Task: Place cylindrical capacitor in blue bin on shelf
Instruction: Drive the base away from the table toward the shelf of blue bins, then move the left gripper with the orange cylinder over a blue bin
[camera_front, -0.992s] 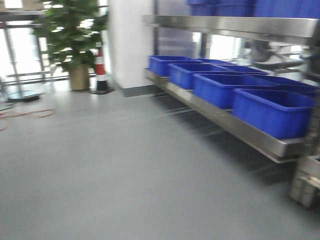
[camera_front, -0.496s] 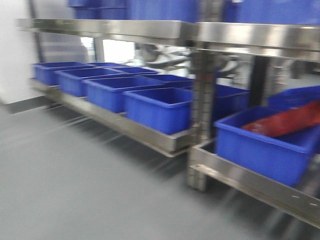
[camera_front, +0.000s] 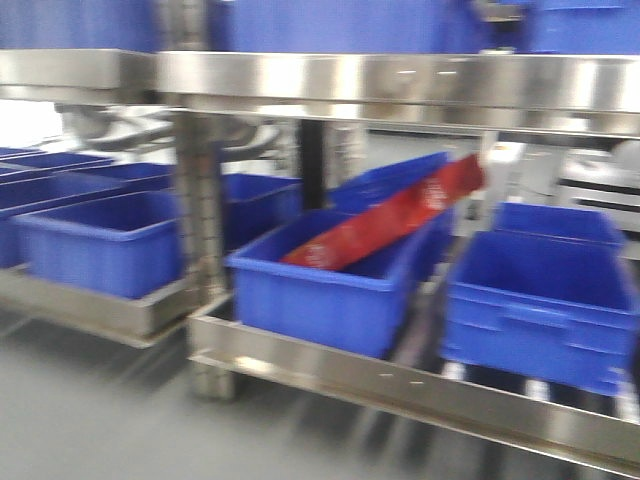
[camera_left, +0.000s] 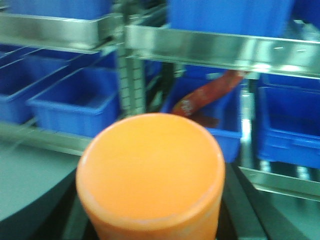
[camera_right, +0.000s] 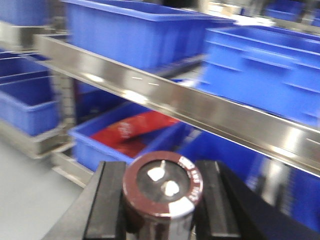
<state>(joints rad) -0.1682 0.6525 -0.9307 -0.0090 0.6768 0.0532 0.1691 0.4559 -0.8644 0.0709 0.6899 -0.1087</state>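
The right gripper (camera_right: 161, 202) has its two black fingers (camera_right: 106, 200) closed on the cylindrical capacitor (camera_right: 162, 182), one finger on each side. The capacitor stands upright between them. It has a maroon rim, and its dark top, which faces the camera, carries two terminals. Above and beyond the fingers, the front rail of the shelf (camera_right: 200, 107) crosses on a slant. Below that rail, ahead and to the left of the fingers, a blue bin (camera_right: 95, 145) holds one red packet (camera_right: 132, 131).

The left gripper (camera_left: 150, 217) has two dark fingers (camera_left: 45, 210) pressed against either side of one orange cylinder (camera_left: 150, 170), which fills the gap between them. Straight ahead of these fingers, past the cylinder, the same bin and packet sit under the shelf rail.

In the front-facing view, the lower tier to the right of the upright post (camera_front: 200, 230) holds four blue bins, two in front and two behind. The packet lies in the front-left one and leans up over its back rim. The bins left of the post are too blurred to count.
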